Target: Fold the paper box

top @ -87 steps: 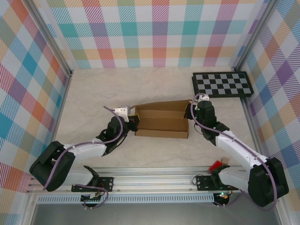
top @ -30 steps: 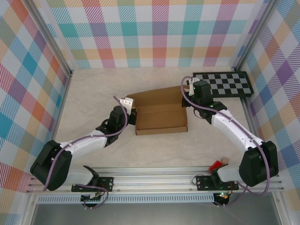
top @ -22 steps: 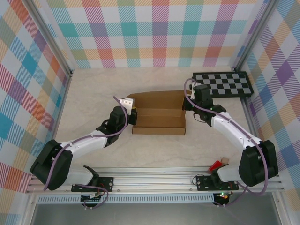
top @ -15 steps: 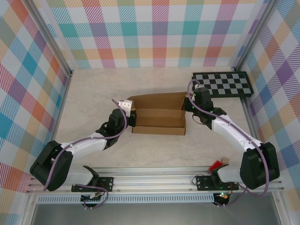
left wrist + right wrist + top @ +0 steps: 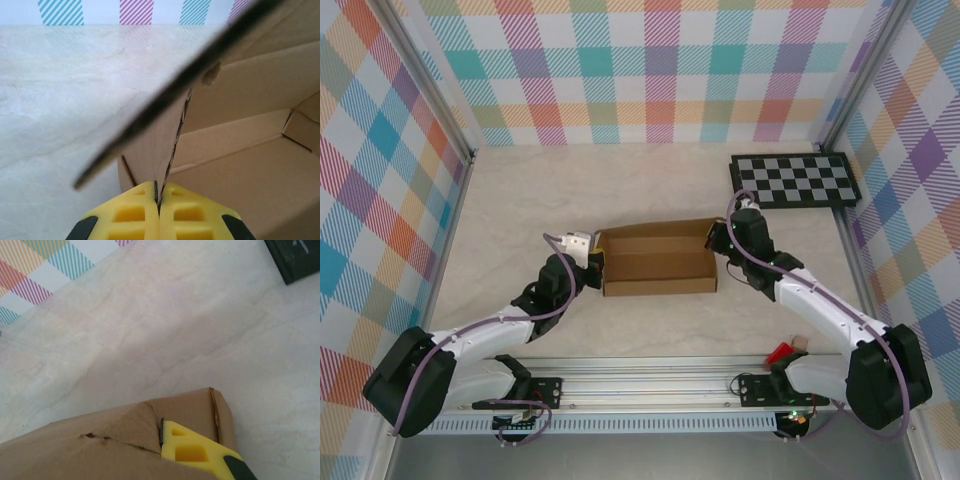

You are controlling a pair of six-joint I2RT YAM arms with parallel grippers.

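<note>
The paper box (image 5: pixel 658 258) is a shallow brown cardboard tray at the table's middle, open on top, with a taller back panel. My left gripper (image 5: pixel 592 256) is at its left end and my right gripper (image 5: pixel 718 238) at its right end. In the left wrist view the yellow fingers (image 5: pixel 135 212) are shut on the thin edge of the box's left end flap (image 5: pixel 155 145), with the box's inside (image 5: pixel 240 165) to the right. In the right wrist view one yellow finger (image 5: pixel 192 450) presses against the box's end flap (image 5: pixel 185 410); cardboard hides the other finger.
A black-and-white checkerboard panel (image 5: pixel 795 180) lies at the back right; its dark corner (image 5: pixel 300 260) appears in the right wrist view. A small red object (image 5: pixel 782 352) sits by the right arm's base. Plaid walls enclose three sides, and an aluminium rail (image 5: pixel 650 385) runs along the near edge.
The box has stayed at about the same spot with both grippers still on its ends. Its back panel looks shorter from above than a second ago.
</note>
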